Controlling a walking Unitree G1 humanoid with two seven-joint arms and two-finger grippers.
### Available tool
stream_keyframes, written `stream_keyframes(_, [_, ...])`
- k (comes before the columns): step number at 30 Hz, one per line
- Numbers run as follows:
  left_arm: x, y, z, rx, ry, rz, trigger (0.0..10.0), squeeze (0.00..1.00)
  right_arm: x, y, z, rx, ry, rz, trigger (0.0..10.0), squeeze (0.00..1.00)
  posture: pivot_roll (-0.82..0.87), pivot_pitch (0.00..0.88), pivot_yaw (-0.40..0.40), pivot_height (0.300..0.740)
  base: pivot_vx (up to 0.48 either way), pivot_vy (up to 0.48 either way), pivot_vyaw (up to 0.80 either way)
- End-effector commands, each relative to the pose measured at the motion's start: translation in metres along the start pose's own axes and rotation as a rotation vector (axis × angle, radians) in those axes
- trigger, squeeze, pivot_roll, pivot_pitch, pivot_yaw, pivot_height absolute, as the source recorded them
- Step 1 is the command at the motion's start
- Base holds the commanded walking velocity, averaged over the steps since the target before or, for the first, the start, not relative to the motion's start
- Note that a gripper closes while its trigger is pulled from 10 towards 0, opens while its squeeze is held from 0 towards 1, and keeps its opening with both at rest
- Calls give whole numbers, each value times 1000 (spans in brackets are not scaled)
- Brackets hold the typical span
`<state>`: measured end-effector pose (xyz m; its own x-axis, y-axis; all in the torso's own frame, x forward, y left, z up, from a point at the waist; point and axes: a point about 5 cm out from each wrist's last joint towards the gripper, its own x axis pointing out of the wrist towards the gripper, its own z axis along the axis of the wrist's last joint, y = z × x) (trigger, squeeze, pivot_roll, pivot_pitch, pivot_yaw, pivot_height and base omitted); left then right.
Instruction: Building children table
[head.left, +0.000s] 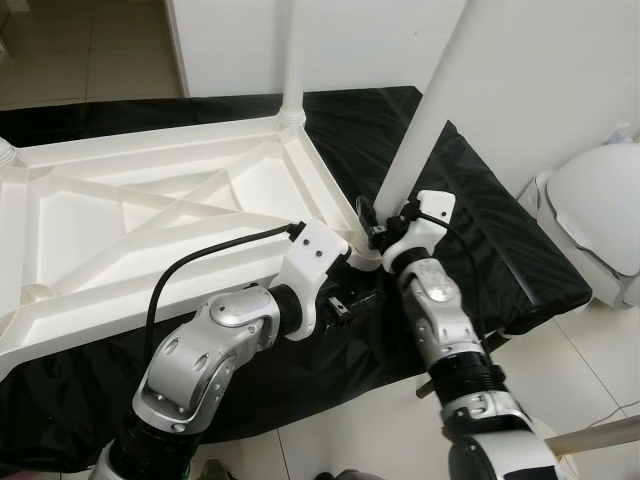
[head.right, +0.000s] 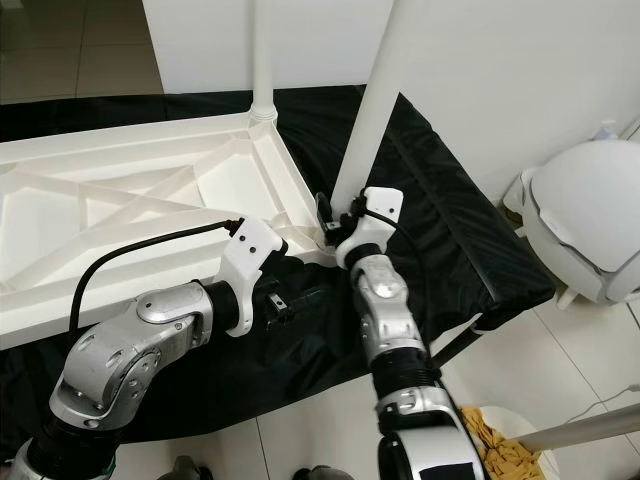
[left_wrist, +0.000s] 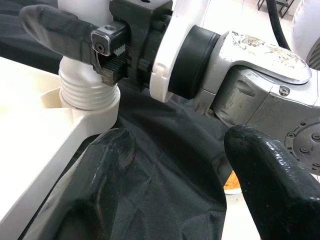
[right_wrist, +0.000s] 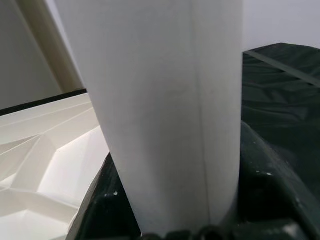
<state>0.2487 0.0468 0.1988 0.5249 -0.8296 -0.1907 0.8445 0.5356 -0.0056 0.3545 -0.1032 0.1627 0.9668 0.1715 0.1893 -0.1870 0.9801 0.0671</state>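
Note:
A white plastic table top (head.left: 150, 220) lies upside down on a black cloth (head.left: 500, 240). One white leg (head.left: 293, 60) stands in the far corner socket. A second white leg (head.left: 435, 100) leans in the near right corner socket, its threaded base (left_wrist: 87, 92) resting in the socket ring. My right gripper (head.left: 375, 228) is shut on this leg just above the base; the right wrist view has the leg (right_wrist: 160, 110) between its fingers (right_wrist: 272, 190). My left gripper (head.left: 352, 300) hovers open just beside that corner over the cloth, its fingers (left_wrist: 102, 170) holding nothing.
A white rounded lidded object (head.left: 600, 210) stands on the tiled floor to the right of the cloth. A wooden stick (head.left: 600, 435) lies at the lower right, near a yellow crumpled thing (head.right: 500, 440). A white wall (head.left: 560, 70) rises behind.

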Motion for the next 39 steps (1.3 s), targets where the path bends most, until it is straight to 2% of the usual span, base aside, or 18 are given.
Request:
stream_keyframes(1, [0,-2,3,15,-4,14,10000,0,-8,0,-30,18,163,-80,10000,0,16,99,-66,740,0,0,0])
stream_keyframes(10, [1,-3,4,16,-7,5,10000,0,-1,16,-27,11,180,-234,10000,0,14,94,-66,740,0,0,0])
stream_keyframes(15, [1,-3,4,16,-7,4,10000,0,1,21,-25,12,181,-249,10000,0,15,92,-67,740,0,0,0])
stream_keyframes(18, [2,-3,4,13,-10,7,10000,0,5,31,-20,22,177,-276,10000,0,19,90,-75,740,0,0,0])
stream_keyframes(27, [2,-2,3,8,-14,18,10000,0,4,33,-19,26,177,-293,10000,0,19,85,-79,740,0,0,0])
stream_keyframes(28, [2,-2,3,8,-14,18,10000,0,4,32,-17,21,166,-296,10000,322,17,81,-81,740,0,0,0])
stream_keyframes(29, [2,-1,3,9,-14,18,10000,0,4,31,-16,17,159,-299,10000,322,17,81,-81,740,0,0,0])
stream_keyframes(30, [2,-1,3,9,-14,18,10000,0,4,30,-15,19,140,-281,10000,1000,17,78,-83,740,0,0,0])
stream_keyframes(35, [2,-1,3,9,-14,18,10000,0,3,28,-12,37,110,-243,10000,1000,16,75,-85,740,0,0,0])
stream_keyframes(39, [2,-1,2,9,-13,20,10000,0,2,19,-11,31,89,-209,10000,1000,15,70,-87,740,0,0,0])
